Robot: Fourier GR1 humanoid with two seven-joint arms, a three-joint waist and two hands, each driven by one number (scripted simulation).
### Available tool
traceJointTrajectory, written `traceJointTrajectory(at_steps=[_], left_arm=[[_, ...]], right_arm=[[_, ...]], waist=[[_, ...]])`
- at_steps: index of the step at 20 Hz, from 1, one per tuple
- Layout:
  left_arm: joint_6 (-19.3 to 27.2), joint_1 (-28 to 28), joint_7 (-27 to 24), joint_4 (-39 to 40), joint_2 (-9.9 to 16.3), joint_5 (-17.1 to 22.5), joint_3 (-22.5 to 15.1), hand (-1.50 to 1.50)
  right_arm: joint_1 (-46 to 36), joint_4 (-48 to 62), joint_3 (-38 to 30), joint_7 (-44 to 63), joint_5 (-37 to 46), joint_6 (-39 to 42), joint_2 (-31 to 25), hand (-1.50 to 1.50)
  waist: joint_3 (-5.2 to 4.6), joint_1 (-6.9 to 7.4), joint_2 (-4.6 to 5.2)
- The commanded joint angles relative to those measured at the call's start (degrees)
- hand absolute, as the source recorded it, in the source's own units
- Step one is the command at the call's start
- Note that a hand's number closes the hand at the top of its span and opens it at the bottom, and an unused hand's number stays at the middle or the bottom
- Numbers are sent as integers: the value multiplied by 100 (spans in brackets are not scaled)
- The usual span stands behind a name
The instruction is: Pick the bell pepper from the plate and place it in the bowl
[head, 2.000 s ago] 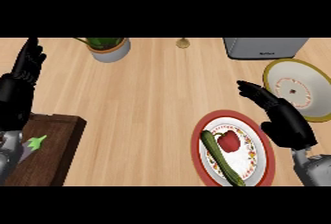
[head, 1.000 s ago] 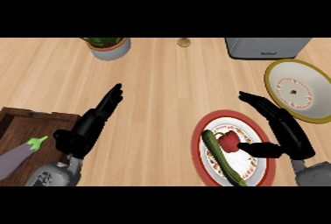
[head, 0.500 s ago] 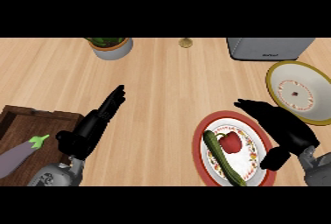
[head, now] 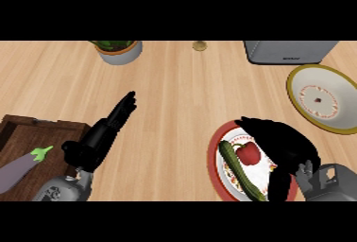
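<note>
Over plate point(head: 213, 158) | right hand point(head: 282, 142) beside bell pepper point(head: 247, 153) | fingers open, holding nothing

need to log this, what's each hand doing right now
Left hand: open, fingers straight, holding nothing.
Right hand: open, arched over the plate beside the bell pepper, gripping nothing yet.

One head view looks steeply down on the counter point(head: 181, 85).

The light wooden counter point(head: 181, 90) carries a red-rimmed round plate point(head: 213, 158), a yellow-rimmed white bowl point(head: 322, 98), a dark brown wooden tray point(head: 35, 134), a grey potted plant point(head: 118, 50) and a grey metal appliance point(head: 286, 51).
</note>
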Motion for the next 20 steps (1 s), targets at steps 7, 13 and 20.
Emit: traceJointTrajectory(at_steps=[7,13,20], left_arm=[[-231,388,-524,302,-340,-487,149,0],[-328,185,-277,244,-528,-778,293,0],[-452,131,-70,233,-736,-722,489,0]], right_arm=[[843,-398,319,20,1317,-16,573,-150],[685,99,10,-525,2109,-184,1009,-150],[904,342,152,-902,3171,-694,1086,-150]], waist=[[9,-28,8],[10,-5,11],[10,-10,11]])
